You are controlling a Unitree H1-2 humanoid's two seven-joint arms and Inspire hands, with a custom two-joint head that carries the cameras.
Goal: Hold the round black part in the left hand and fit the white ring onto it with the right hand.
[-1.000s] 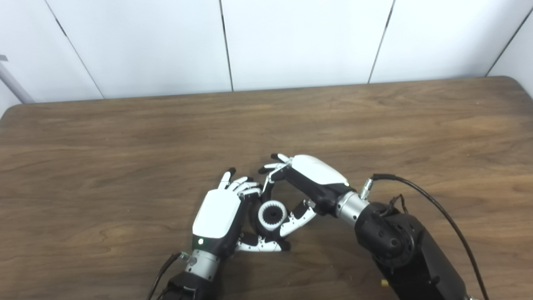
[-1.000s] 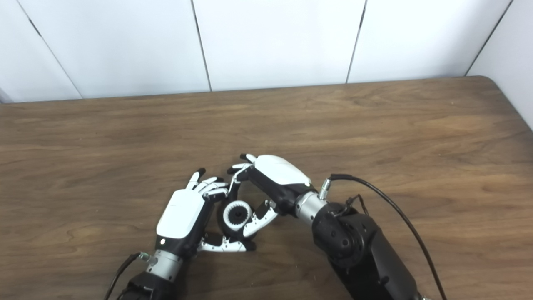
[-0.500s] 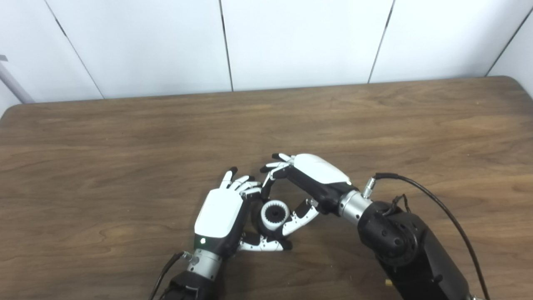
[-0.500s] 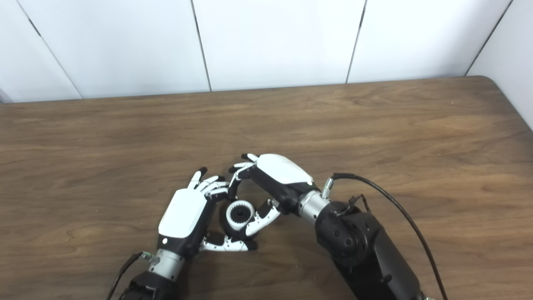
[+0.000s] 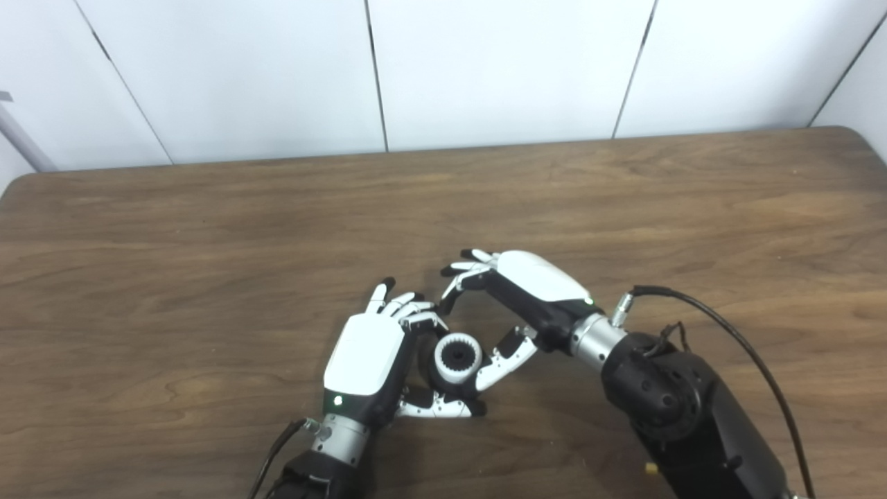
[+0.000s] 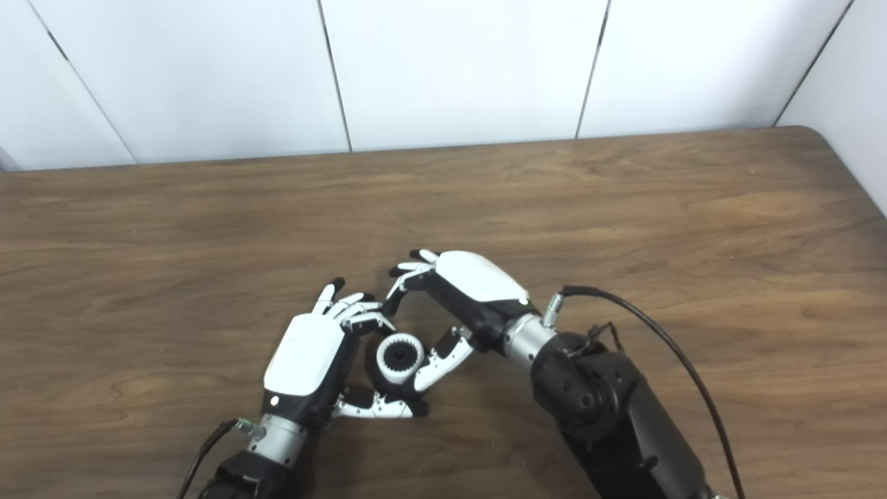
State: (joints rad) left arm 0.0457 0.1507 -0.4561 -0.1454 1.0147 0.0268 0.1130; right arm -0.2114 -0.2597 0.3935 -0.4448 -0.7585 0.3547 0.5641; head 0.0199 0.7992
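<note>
With the white ring [image 5: 457, 358] seated on the round black part [image 5: 431, 365] near the table's [image 5: 693, 208] front edge, left hand [image 5: 367, 357] fingers curled around it, I judge fitting nearly done: right hand [image 5: 516, 301], fingers spread, thumb touching the ring, next withdraws.

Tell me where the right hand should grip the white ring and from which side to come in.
Grip the white ring by its outer rim, coming from its right, the open side. The ring faces up, seated on the round black part, and the left hand already wraps the left and near sides. The right hand sits just to the right, its thumb beside the rim. The toothed inner bore looks too narrow for fingers.
</note>
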